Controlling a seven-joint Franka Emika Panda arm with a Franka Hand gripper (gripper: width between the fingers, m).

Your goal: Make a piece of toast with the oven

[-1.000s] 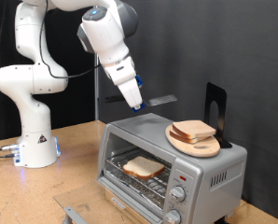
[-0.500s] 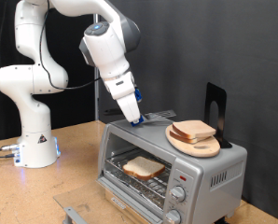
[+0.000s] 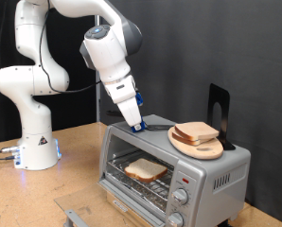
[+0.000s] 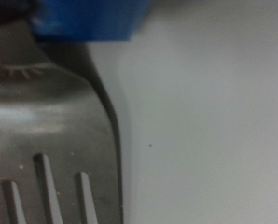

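Black backdrop behind a wooden counter (image 3: 79, 151). The white arm (image 3: 46, 71) rises from its base at the exterior view's left and bends over to the silver oven (image 3: 212, 170). The gripper (image 3: 137, 124) hangs at the oven's top near its front left corner, with a dark slotted spatula (image 3: 158, 122) lying flat on the oven roof beside it; the wrist view shows the spatula blade (image 4: 50, 140) close against the grey roof under a blue part of the hand. Whether the jaws are apart or clamped on the handle cannot be told. Right of the jaws, a round wooden board (image 3: 196, 142) on the roof carries bread slices (image 3: 195, 131). Below the jaws, behind the open door, the piece of toast (image 3: 145, 169) lies on the wire rack (image 3: 132, 178). Two knobs (image 3: 178, 210) sit on the front panel.
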